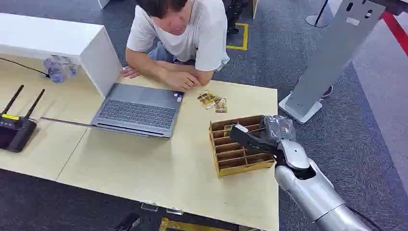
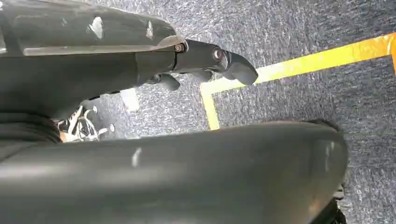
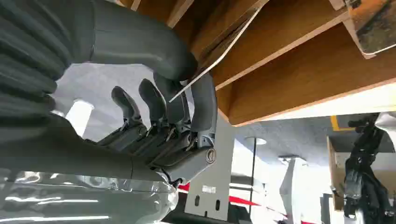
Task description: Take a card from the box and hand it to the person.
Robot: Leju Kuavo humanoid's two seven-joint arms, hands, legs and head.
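Note:
A slotted wooden box point(image 1: 242, 167) stands near the table's right edge. My right hand point(image 1: 251, 139) reaches over its slots from the right. In the right wrist view, the thumb and a finger of that hand point(image 3: 175, 114) pinch the edge of a thin card point(image 3: 232, 41), which still stands between the box's wooden dividers point(image 3: 299, 79). A person point(image 1: 185, 29) in a white shirt leans on the far edge of the table, hands point(image 1: 180, 81) resting there. My left hand point(image 2: 219, 63) hangs over the carpet with its fingers loosely apart, holding nothing.
A few loose gold cards point(image 1: 212, 101) lie between the box and the person. An open laptop point(image 1: 137, 110) sits mid-table, with a white shelf block point(image 1: 57, 38) and a black router point(image 1: 17, 130) at the left. A grey stand point(image 1: 332, 53) rises beyond the table's right edge.

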